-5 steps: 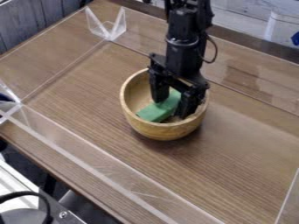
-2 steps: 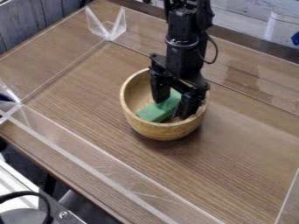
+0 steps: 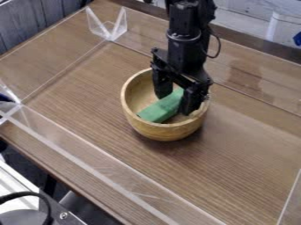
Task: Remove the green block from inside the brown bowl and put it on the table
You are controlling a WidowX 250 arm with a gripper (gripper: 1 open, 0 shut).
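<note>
Here, a black robot arm (image 3: 188,35) reaches straight down into the bowl (image 3: 147,125), which sits near the middle of the table (image 3: 83,88). The pincer (image 3: 179,97) points downward with its jaws spread wide, gripping nothing; its two dark fingers (image 3: 157,83) stand inside the bowl on either side of the upper end of the block (image 3: 161,109). Whether the fingers touch the block cannot be told from this angle.

The block, bright green and elongated, lies inside the bowl, resting on its pale interior. It slants from the bowl's near left wall, where its lower end is clear of the pincer, up toward the bowl's far right wall, where its upper end passes between the fingers. It is not on the table.

The bowl is round, light brown and thick-walled, its near rim fully visible and its far right rim partly hidden behind the pincer. The table around the bowl is brown with darker grain streaks. Low clear acrylic walls (image 3: 70,171) border the table: one runs along the near edge, in front of the bowl, and another meets it at the corner to the bowl's left. A further clear wall stands at the far corner (image 3: 108,26), behind and left of the bowl. The arm rises from the bowl out of the top of the view.
</note>
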